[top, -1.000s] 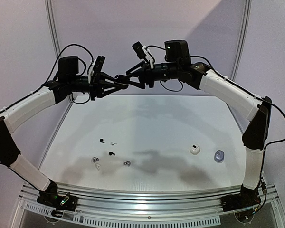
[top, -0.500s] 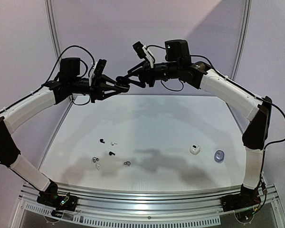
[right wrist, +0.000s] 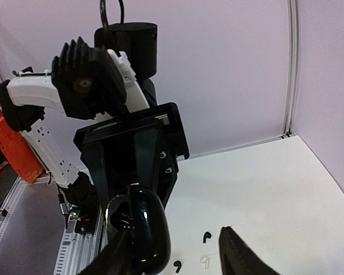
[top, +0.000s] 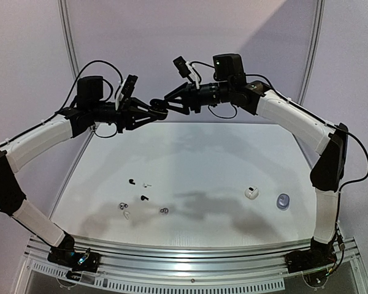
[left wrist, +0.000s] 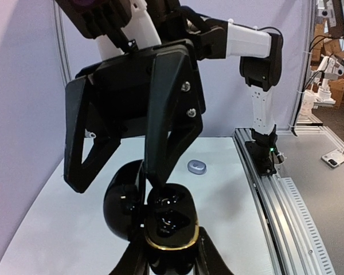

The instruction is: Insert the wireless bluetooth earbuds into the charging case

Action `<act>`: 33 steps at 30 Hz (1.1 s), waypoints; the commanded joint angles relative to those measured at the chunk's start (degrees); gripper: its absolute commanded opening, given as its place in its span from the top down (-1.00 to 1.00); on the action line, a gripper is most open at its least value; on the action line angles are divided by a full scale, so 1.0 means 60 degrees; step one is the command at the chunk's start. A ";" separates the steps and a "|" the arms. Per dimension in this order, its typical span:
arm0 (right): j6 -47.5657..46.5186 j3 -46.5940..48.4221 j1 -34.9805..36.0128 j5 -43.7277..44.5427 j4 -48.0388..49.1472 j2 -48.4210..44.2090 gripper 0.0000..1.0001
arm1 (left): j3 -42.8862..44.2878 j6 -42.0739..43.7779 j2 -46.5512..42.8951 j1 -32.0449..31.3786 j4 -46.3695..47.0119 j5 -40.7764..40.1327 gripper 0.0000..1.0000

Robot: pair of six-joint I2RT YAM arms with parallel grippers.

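My left gripper point(top: 152, 113) point(left wrist: 169, 255) is shut on the base of a glossy black charging case point(top: 160, 112) point(left wrist: 171, 220) with a gold rim, held high over the table's back, lid point(right wrist: 150, 229) swung open. My right gripper point(top: 168, 105) point(right wrist: 174, 230) is open and straddles the lid: one fingertip point(left wrist: 158, 180) pokes into the case's cavity, the other stands clear outside the lid. I cannot tell whether an earbud sits in the dark cavity. Loose earbuds lie on the table: black ones point(top: 131, 181) point(top: 143, 198), white ones point(top: 147, 184) point(top: 126, 214), silvery ones point(top: 121, 206) point(top: 164, 211).
A small white case point(top: 251, 193) and a bluish-grey case point(top: 283, 201) point(left wrist: 198, 167) sit on the table's right side. The aluminium rail point(top: 190, 251) with both arm bases runs along the near edge. Grey walls enclose the back and sides.
The two grippers stay joined at the black case; the pair has shifted slightly and the right jaws narrowed a touch. Nothing on the table moved.
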 commanded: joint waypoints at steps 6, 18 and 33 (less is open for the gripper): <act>0.0852 0.0175 -0.0039 -0.1289 0.0558 0.0368 0.51 | -0.0174 -0.0038 -0.0377 -0.0112 0.0296 0.0137 1.00; 0.0859 0.0225 -0.0032 -0.1355 0.0554 0.0427 0.81 | -0.0115 -0.0120 -0.0362 -0.0091 0.0360 0.0176 1.00; 0.0722 0.0221 -0.0032 -0.1302 0.0781 0.0066 0.93 | -0.0286 -0.0416 -0.0289 -0.0028 0.0380 -0.0193 0.27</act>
